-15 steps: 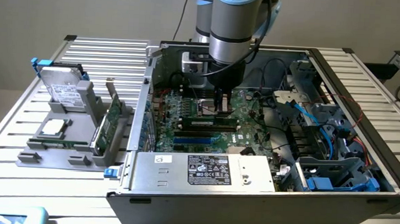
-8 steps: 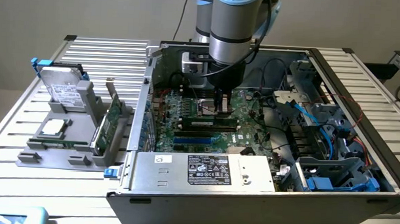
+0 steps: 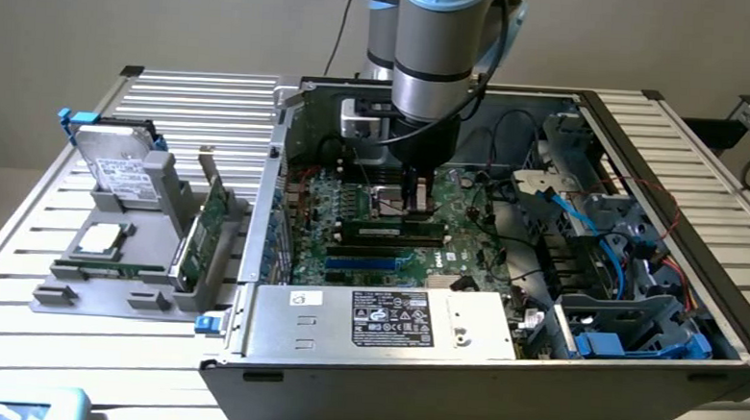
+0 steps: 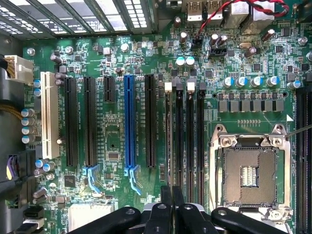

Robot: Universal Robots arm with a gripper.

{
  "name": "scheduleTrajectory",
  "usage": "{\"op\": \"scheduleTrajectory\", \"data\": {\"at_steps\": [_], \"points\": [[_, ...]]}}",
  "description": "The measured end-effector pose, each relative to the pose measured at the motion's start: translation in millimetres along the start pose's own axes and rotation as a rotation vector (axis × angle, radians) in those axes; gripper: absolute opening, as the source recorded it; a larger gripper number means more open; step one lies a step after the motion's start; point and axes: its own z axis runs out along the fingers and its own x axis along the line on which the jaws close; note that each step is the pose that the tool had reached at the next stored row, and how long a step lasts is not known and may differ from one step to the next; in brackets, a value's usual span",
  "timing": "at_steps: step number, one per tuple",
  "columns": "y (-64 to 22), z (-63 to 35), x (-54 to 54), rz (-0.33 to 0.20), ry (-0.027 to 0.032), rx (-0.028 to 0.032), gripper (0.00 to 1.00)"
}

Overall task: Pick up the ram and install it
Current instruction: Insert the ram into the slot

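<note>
The ram is a dark narrow stick with a small white label, standing on edge along the memory slots of the green motherboard inside the open computer case. My gripper reaches straight down onto its top edge. In the wrist view the ram shows edge-on as a thin strip in line with the first memory slot. It runs out from between my gripper, whose black fingers are pressed close together on it. I cannot tell whether the stick is fully seated.
Three empty black memory slots lie beside the ram, then the open processor socket. A power supply and blue and black cables crowd the case. Outside, a grey fixture holds a hard drive, a processor chip and an expansion card.
</note>
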Motion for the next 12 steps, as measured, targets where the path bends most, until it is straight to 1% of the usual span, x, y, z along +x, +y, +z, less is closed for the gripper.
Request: {"op": "scheduleTrajectory", "data": {"at_steps": [2,4,12], "points": [[0.0,0.0,0.0,0.0,-0.0003,0.0003,0.12],[0.6,0.7,0.0,0.0,-0.0007,0.0026,0.12],[1.1,2.1,-0.1,0.0,-0.001,0.005,0.12]]}}
